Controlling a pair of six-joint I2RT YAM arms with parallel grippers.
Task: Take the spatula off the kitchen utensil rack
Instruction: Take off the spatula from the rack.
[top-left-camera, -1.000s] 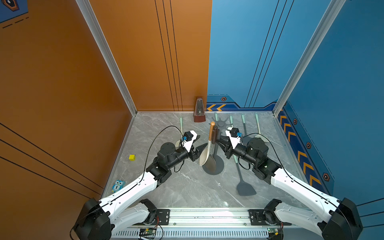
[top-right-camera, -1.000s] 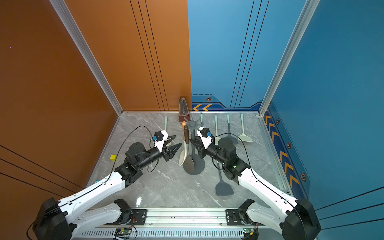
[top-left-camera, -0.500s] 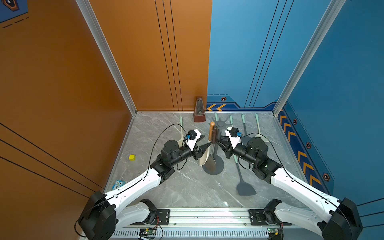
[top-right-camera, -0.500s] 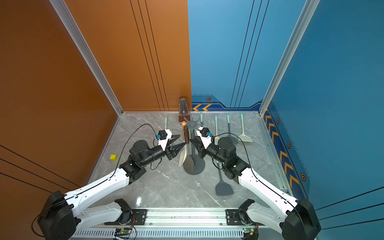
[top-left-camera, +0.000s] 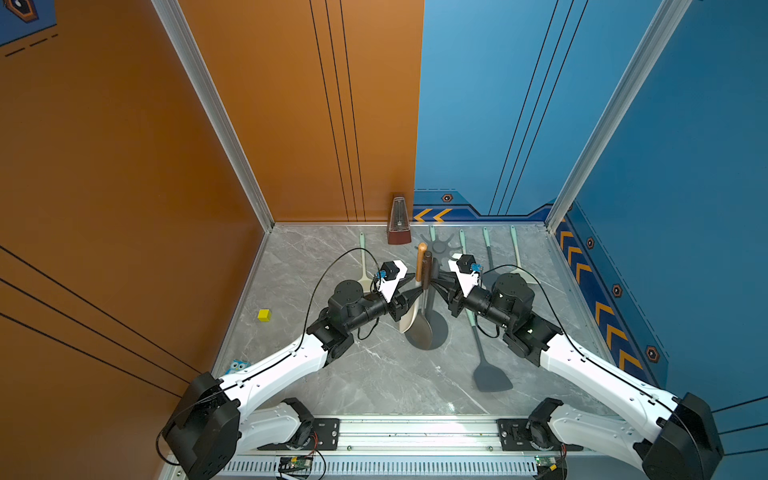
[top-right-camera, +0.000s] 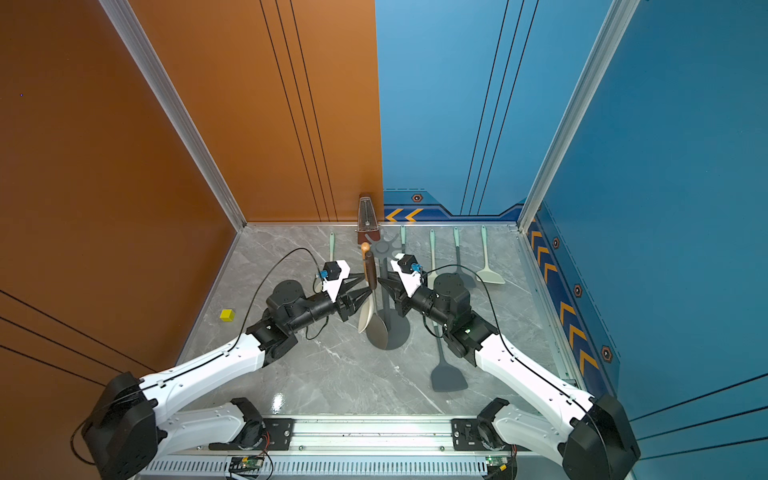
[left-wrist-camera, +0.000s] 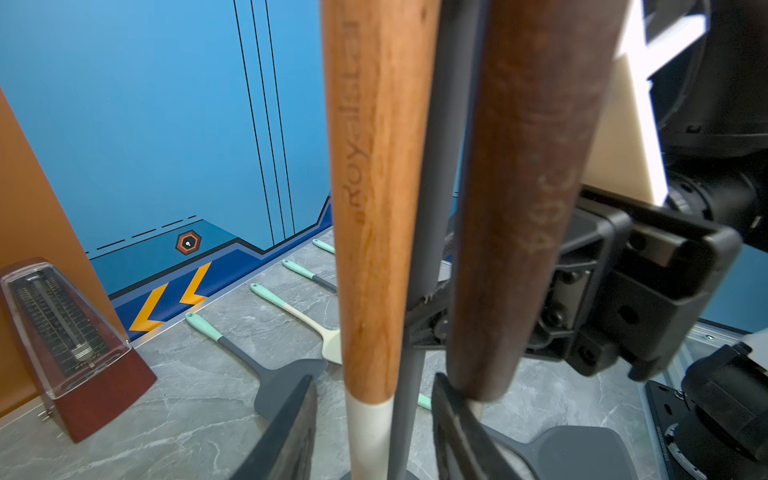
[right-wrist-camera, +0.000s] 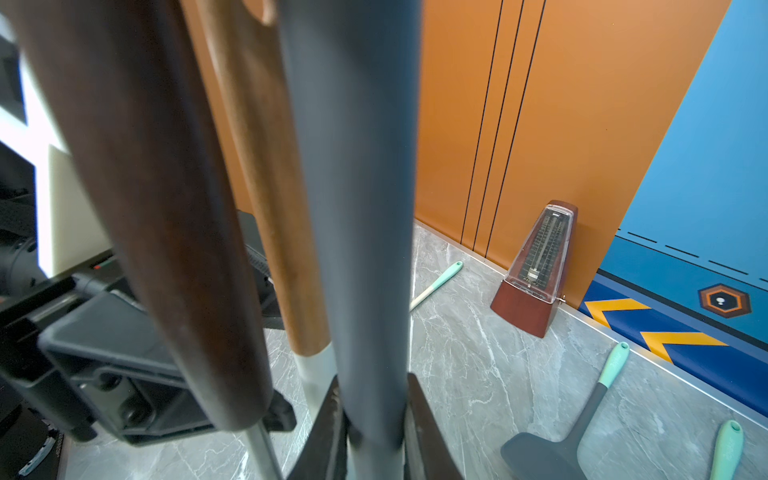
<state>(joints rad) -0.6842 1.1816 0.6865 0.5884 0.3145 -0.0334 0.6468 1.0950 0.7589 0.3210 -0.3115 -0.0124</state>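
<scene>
The kitchen utensil rack stands mid-table, a dark grey disc base, pole and star crown. Two utensils hang from it. The spatula has a light wooden handle and a cream neck and blade. Beside it hangs a dark-handled metal spoon. My left gripper is open, its fingers straddling the spatula's neck and the pole, with gaps on both sides. My right gripper is shut on the rack's pole from the opposite side. Both grippers meet at the rack in both top views.
A brown metronome stands at the back wall. Several mint-handled utensils lie flat behind and right of the rack, and a grey turner lies front right. A yellow cube and an owl figure sit at the left.
My left gripper has moved slightly right at the rack, and its fingers now flank the spatula's handle with the jaws narrower. The right gripper has stayed shut on the pole.
</scene>
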